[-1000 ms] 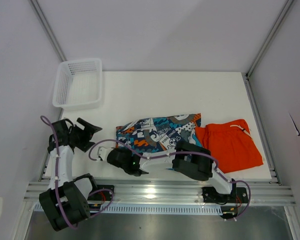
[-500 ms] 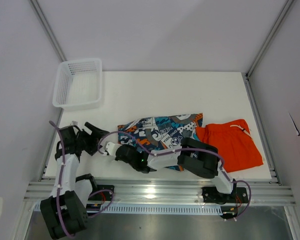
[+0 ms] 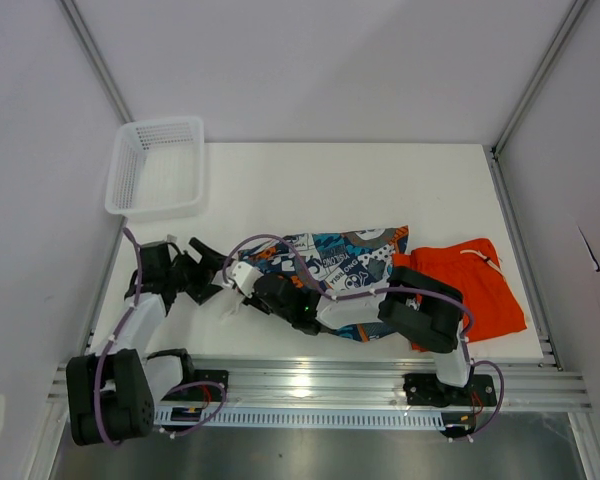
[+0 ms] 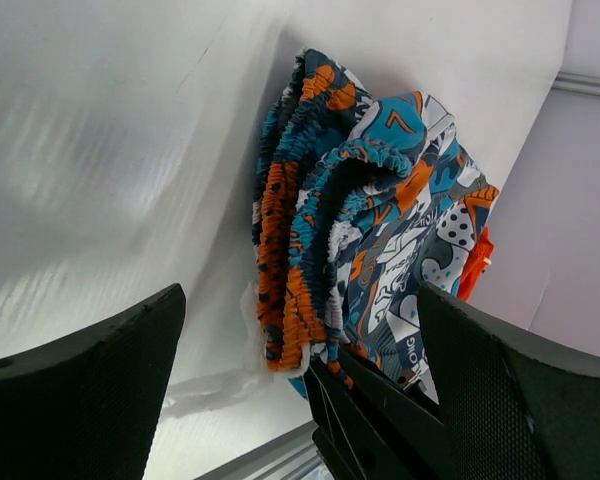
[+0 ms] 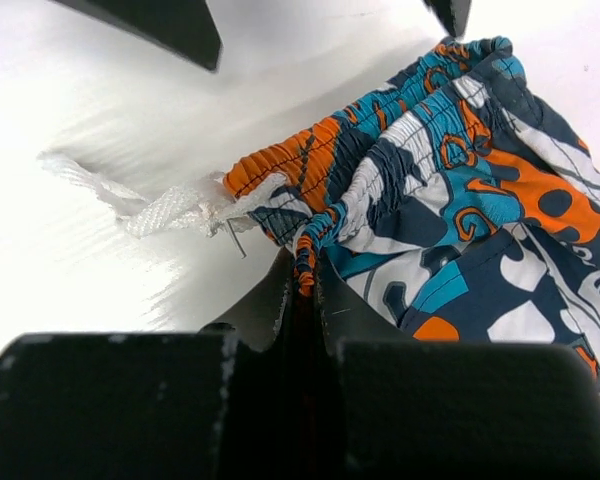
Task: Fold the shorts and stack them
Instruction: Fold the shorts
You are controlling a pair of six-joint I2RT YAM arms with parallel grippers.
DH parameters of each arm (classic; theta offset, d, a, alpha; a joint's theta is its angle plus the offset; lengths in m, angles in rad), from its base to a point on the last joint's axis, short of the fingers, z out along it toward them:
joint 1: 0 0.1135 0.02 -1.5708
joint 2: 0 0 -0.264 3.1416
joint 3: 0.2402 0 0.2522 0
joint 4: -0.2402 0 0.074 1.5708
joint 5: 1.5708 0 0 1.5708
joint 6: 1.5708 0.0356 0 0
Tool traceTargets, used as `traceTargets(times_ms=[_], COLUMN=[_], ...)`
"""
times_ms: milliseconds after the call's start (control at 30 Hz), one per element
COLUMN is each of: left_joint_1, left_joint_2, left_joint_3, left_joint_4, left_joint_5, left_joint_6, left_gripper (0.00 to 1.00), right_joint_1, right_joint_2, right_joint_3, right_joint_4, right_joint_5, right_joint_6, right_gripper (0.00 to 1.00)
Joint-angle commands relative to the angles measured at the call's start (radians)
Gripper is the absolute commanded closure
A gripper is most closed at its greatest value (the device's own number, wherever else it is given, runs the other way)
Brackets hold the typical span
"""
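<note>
Right gripper (image 5: 302, 285), closed, pinches the waistband of the patterned shorts (image 5: 460, 200). These lie bunched on the tabletop (image 3: 330, 185), long axis running right toward the orange shorts (image 3: 470, 290). Left gripper (image 3: 206, 270), wide open and empty, faces that waistband from just beside it.

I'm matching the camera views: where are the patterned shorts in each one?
Top external: patterned shorts just below picture centre.
Left wrist: centre-right, bunched.
Right wrist: upper right, waistband pinched in the right hand.
Shared landmark: the gathered waistband.
</note>
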Motion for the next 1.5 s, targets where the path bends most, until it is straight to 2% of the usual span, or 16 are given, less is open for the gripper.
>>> traceTargets(times_ms=[0,200,300,600,667,833,933,967,1133,1167,1233,1267,1300,1333,1367,1467], left_joint_1=[-0.03,-0.084,-0.118,-0.147,-0.182,-0.196,-0.199,-0.199,-0.199,-0.199,-0.199,-0.199,-0.199,-0.199,-0.199,-0.199], left_joint_2=[0.045,0.127,0.18,0.266,0.287,0.345,0.365,0.365,0.342,0.339,0.336,0.338,0.341,0.347,0.35,0.362], left_joint_3=[0.001,-0.003,0.001,0.009,0.01,0.01,-0.006,-0.006,0.001,0.0,0.003,0.004,0.004,0.007,0.02,0.042], left_joint_4=[0.096,0.177,0.269,0.32,0.335,0.419,0.473,0.484,0.458,0.455,0.455,0.455,0.453,0.449,0.433,0.38], left_joint_5=[-0.004,-0.026,-0.007,-0.007,-0.004,-0.007,-0.007,-0.007,-0.038,-0.041,-0.046,-0.046,-0.044,-0.044,-0.044,-0.061], left_joint_6=[-0.044,-0.087,-0.106,-0.136,-0.148,-0.179,-0.198,-0.201,-0.187,-0.185,-0.181,-0.178,-0.176,-0.164,-0.155,-0.116], left_gripper=[0.01,0.01,0.01,0.01,0.01,0.06,0.19,0.29,0.5,0.6,0.7,0.84,0.9,1.0,1.0,1.0], right_joint_1=[-0.008,-0.014,-0.017,-0.029,-0.029,-0.029,-0.026,-0.026,-0.025,-0.023,-0.02,-0.017,-0.014,-0.011,-0.011,-0.02], right_joint_2=[-0.056,-0.063,-0.065,-0.074,-0.077,-0.079,-0.076,-0.076,-0.065,-0.065,-0.06,-0.062,-0.062,-0.072,-0.082,-0.141], right_joint_3=[-0.016,-0.024,-0.024,-0.03,-0.033,-0.035,-0.033,-0.033,-0.033,-0.035,-0.035,-0.035,-0.036,-0.036,-0.038,-0.062], right_joint_4=[0.095,0.118,0.124,0.136,0.141,0.138,0.136,0.136,0.132,0.132,0.133,0.133,0.132,0.129,0.121,0.106], right_joint_5=[-0.038,-0.075,-0.087,-0.107,-0.116,-0.133,-0.127,-0.128,-0.125,-0.125,-0.13,-0.133,-0.134,-0.142,-0.15,-0.194], right_joint_6=[0.049,0.067,0.075,0.082,0.084,0.087,0.084,0.085,0.088,0.088,0.088,0.088,0.09,0.095,0.111,0.151], right_gripper=[1.0,1.0,1.0,1.0,1.0,1.0,1.0,1.0,1.0,1.0,0.9,0.82,0.62,0.54,0.45,0.38])
